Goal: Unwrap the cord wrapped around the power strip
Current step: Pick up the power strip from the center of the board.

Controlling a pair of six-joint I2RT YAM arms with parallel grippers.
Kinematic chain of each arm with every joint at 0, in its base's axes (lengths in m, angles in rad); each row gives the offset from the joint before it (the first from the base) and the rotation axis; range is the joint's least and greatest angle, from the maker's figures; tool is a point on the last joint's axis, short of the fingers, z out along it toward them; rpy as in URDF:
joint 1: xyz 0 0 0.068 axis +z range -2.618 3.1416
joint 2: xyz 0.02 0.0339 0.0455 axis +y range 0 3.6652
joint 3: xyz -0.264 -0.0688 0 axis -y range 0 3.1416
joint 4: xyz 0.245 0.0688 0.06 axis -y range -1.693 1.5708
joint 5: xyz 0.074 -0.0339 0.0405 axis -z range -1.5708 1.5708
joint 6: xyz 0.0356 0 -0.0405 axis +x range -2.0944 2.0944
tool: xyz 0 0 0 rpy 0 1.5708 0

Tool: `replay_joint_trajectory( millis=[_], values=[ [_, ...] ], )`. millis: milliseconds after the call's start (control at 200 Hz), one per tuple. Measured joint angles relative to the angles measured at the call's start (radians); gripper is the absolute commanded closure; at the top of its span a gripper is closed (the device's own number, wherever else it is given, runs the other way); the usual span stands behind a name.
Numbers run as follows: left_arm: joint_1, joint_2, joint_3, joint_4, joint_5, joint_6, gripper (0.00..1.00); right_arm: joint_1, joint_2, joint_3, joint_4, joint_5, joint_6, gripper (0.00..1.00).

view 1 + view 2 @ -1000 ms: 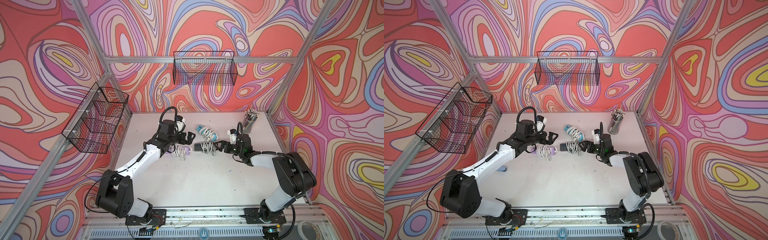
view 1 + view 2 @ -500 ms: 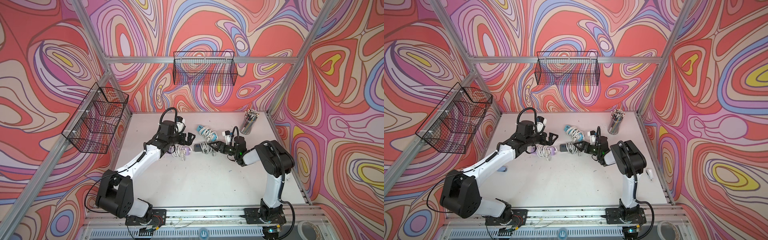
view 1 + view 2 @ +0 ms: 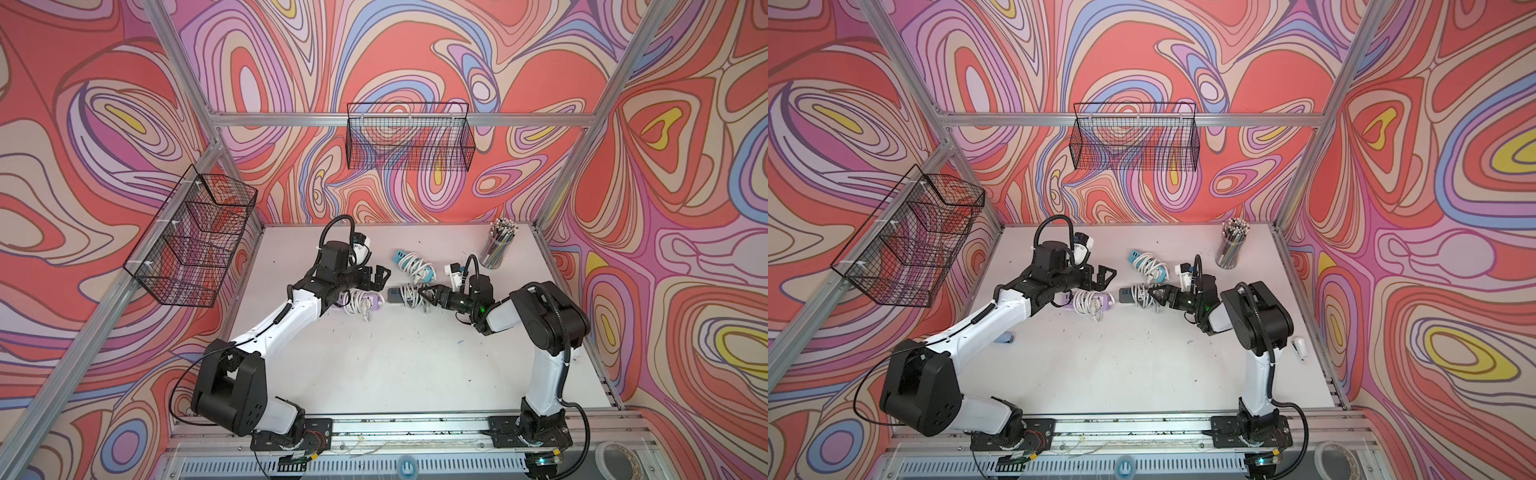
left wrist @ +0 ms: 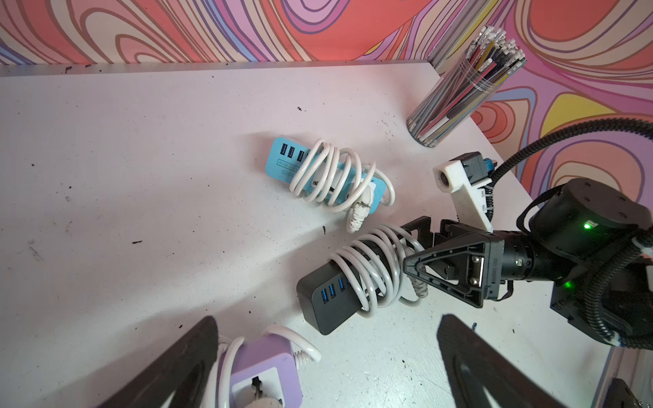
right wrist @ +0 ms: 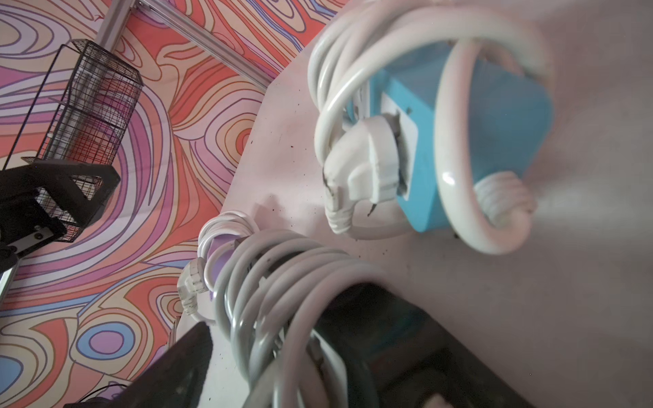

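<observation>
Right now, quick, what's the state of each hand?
Left hand: open, holding nothing.
Right hand: open, jaws straddling the black power strip at its cord-wrapped end.

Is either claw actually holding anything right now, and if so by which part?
Nothing is held. The right claw is open, its jaws straddling the cord-wrapped end of the black power strip. The left claw hangs open by the purple power strip.

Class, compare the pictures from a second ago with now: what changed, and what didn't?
The right gripper crept slightly toward the black power strip, while its arm's elbow swung inward and rose. Its jaws stand open around the strip's white cord, not closed on it. The left gripper, open, the blue power strip and the purple power strip stayed put.
</observation>
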Motion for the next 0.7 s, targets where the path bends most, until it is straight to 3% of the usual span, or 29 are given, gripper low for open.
replay_joint_trajectory(
  millis=[381, 601, 701],
  values=[
    [0.0, -0.018, -0.015, 0.004, 0.0, 0.0, 0.0, 0.001, -0.039, 0.001, -0.138, 0.026, -0.068, 0.32],
    [0.0, -0.033, -0.026, 0.006, -0.003, 0.0, 0.0, 0.001, -0.04, 0.003, -0.145, 0.024, -0.069, 0.59],
    [0.0, -0.036, -0.028, 0.007, -0.004, 0.0, 0.0, 0.001, -0.04, 0.008, -0.153, 0.023, -0.069, 0.6]
  ],
)
